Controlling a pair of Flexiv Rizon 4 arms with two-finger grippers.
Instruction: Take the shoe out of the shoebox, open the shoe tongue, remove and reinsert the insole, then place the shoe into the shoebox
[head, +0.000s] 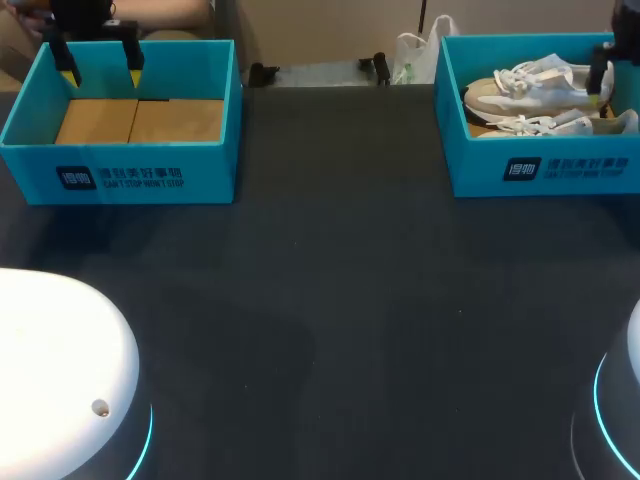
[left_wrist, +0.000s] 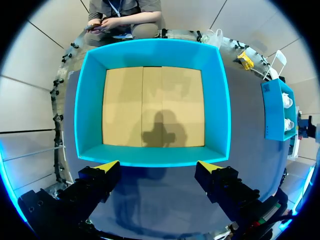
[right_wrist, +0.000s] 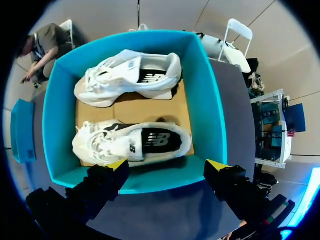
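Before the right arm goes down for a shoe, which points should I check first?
1. Right tool open: ok.
2. Right shoebox holds the nearer shoe: ok.
3. Nothing covers that shoe: ok.
4. Tool centred over the shoe: not ok, the shoe lies ahead of it.
5. Left tool out of the way, by the empty left shoebox: ok.
6. Laces tied or loose: cannot tell.

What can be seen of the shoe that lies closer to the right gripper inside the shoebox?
The nearer shoe is a white sneaker with white laces and a dark logo patch on its side. It stands upright on the brown cardboard floor of the blue shoebox, along the wall next to the open right gripper, apart from the second shoe. Nothing grips or touches it from above.
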